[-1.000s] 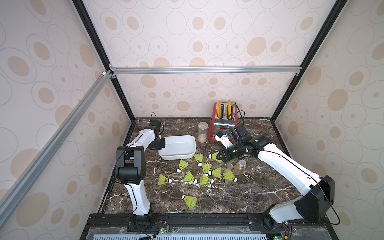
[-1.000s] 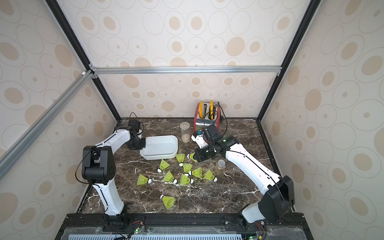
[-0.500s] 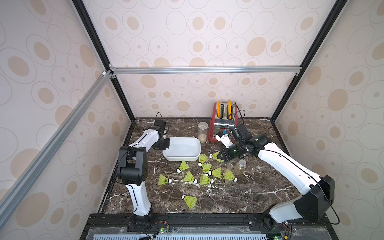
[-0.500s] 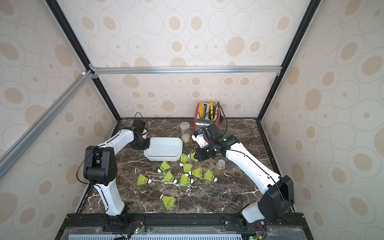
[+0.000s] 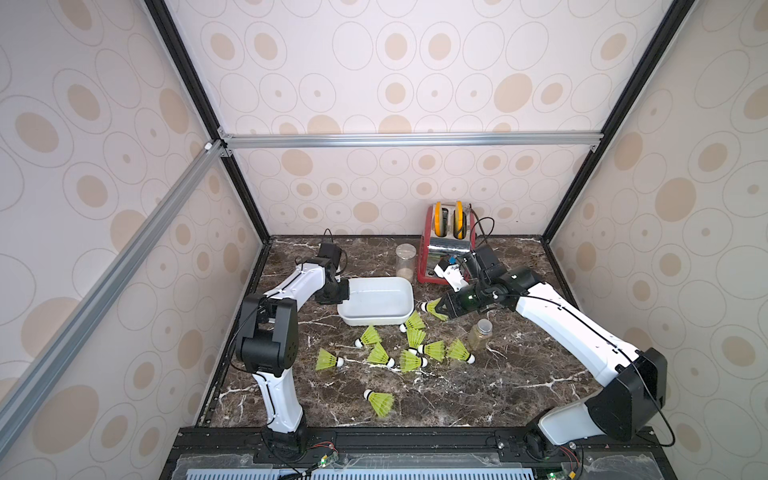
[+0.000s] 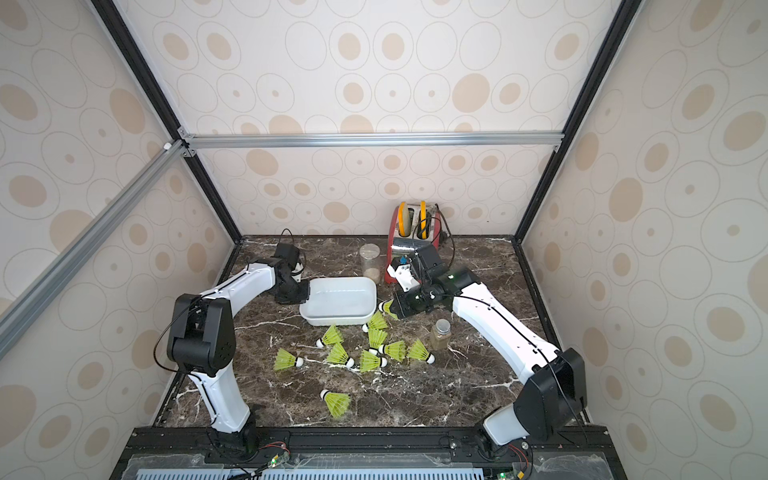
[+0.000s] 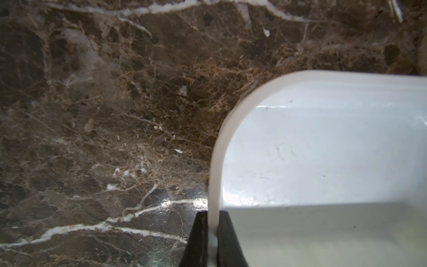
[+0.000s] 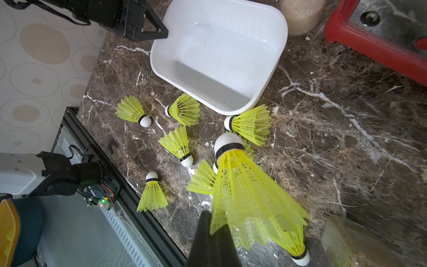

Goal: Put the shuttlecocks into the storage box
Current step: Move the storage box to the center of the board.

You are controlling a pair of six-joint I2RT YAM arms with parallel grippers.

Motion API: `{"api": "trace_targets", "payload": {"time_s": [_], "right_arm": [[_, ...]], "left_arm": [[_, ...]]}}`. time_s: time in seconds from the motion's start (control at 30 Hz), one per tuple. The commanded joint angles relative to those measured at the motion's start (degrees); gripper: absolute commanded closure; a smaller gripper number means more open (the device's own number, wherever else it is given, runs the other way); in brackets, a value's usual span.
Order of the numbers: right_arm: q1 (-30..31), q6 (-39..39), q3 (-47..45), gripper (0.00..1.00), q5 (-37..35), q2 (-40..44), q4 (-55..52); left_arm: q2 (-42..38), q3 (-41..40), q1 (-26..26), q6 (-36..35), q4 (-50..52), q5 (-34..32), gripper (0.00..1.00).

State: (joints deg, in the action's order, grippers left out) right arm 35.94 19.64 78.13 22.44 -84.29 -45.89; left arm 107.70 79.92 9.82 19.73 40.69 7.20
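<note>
The white storage box [image 5: 374,321] [image 6: 337,321] lies on the marble table, nothing inside it. My left gripper [image 5: 343,291] [image 6: 306,293] [image 7: 213,213] is shut on the rim [image 7: 216,161] of its left short side. My right gripper [image 5: 448,308] [image 6: 398,308] [image 8: 213,222] hovers just right of the box [image 8: 219,57], shut on the skirt edge of one neon yellow shuttlecock [image 5: 432,307] [image 8: 242,185], white tip pointing at the box. Several more shuttlecocks [image 5: 370,336] [image 6: 332,336] lie scattered in front of the box. One [image 8: 250,124] sits against its front corner.
A red toaster [image 5: 446,253] stands at the back, with a clear jar [image 5: 405,262] to its left. A small jar [image 5: 480,334] stands on the table under my right forearm. One lone shuttlecock [image 5: 380,402] lies nearer the front edge.
My left gripper has dragged the storage box to the right, closer to the shuttlecocks and the right gripper. The right gripper with its shuttlecock has hardly moved.
</note>
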Motion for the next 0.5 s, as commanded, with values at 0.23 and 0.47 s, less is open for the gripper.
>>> {"api": "trace_targets", "payload": {"time_s": [0.23,0.47], "right_arm": [[-0.6,1.2,1.1,1.0,1.4,-0.8,1.3],[-0.8,1.9,1.4,1.0,2.9,-2.3,2.9]], "left_arm": [[-1.5,-0.7,3.4,3.7,-1.7,2.5,1.0],[-1.8,-1.3,5.4,4.3,-1.5,2.4,1.0]]}}
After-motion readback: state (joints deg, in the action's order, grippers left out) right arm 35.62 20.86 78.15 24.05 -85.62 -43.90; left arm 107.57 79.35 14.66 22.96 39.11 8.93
